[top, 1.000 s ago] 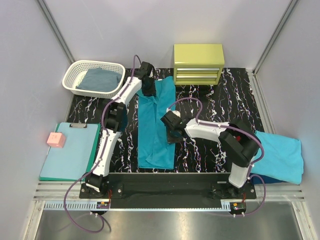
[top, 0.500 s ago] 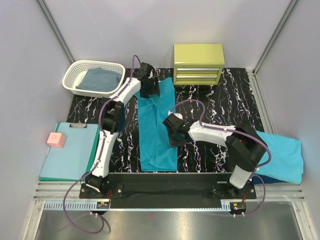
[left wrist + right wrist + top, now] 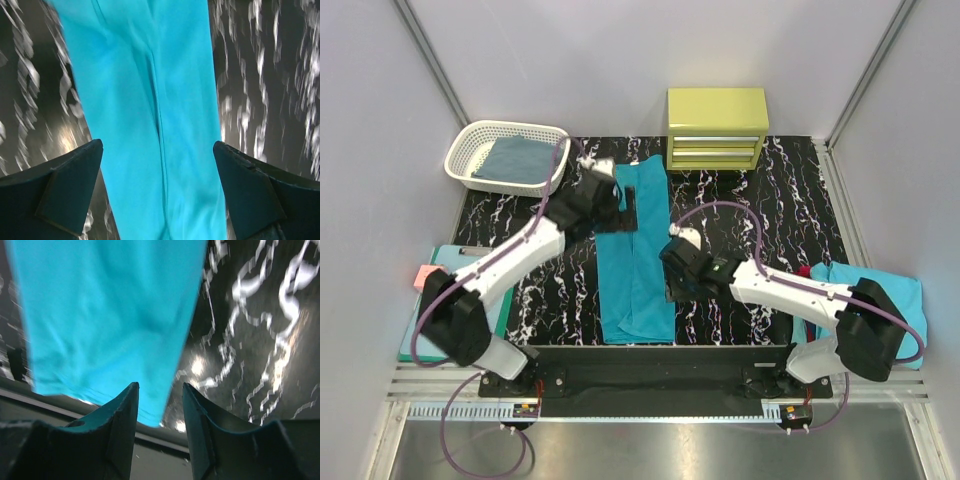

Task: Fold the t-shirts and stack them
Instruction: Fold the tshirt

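Note:
A teal t-shirt [image 3: 635, 260] lies folded into a long narrow strip on the black marbled mat, running from the far side toward the near edge. My left gripper [image 3: 612, 207] hovers over its far half, open wide. In the left wrist view the strip [image 3: 150, 100] passes below the gap of the left gripper [image 3: 157, 146], untouched by either finger. My right gripper [image 3: 682, 278] sits at the strip's near right edge. It is open, and the right wrist view shows the shirt's near corner [image 3: 110, 325] just beyond the right gripper [image 3: 160, 386], with nothing clamped.
A white basket [image 3: 470, 175] at the far left holds a grey-blue cloth [image 3: 518, 158]. A yellow-green drawer cabinet [image 3: 717, 128] stands at the back. A mint clipboard [image 3: 440, 330] and a pink block [image 3: 423, 277] lie left. Lighter turquoise cloth [image 3: 890, 300] with a red scrap [image 3: 803, 271] lies right.
Both grippers have opened and let go of the teal shirt. The left gripper drew back from the strip's far end toward the middle. The right one shifted slightly nearer and rightward.

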Tool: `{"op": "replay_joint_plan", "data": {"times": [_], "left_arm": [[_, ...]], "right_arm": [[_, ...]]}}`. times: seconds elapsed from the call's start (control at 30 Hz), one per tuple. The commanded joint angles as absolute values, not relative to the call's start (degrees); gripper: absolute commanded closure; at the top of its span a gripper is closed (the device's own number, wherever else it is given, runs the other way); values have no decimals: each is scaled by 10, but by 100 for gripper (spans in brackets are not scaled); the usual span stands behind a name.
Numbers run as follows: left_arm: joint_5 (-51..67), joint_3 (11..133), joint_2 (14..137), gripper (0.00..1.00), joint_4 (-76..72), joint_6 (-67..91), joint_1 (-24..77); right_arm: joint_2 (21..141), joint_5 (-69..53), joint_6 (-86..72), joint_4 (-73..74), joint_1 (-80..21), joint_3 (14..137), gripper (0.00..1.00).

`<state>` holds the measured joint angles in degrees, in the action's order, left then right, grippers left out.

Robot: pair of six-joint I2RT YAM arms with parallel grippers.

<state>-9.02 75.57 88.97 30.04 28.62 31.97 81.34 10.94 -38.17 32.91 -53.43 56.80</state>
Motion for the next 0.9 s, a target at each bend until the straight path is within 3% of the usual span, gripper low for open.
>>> {"op": "replay_joint_plan", "data": {"times": [0.0,0.3,0.6,0.87], "left_arm": [[-123,587,811,1,251,363,426],[-167,413,687,1,257,481,579],[-195,356,585,1,321,551,624],[-188,338,620,1,314,574,636]], "right_arm": [[792,128,-450,343,-569,514,53],[823,149,-517,330,-640,493,53],[841,156,-556,324,-680,479,53],[867,154,-564,309,-681,461,53]]}}
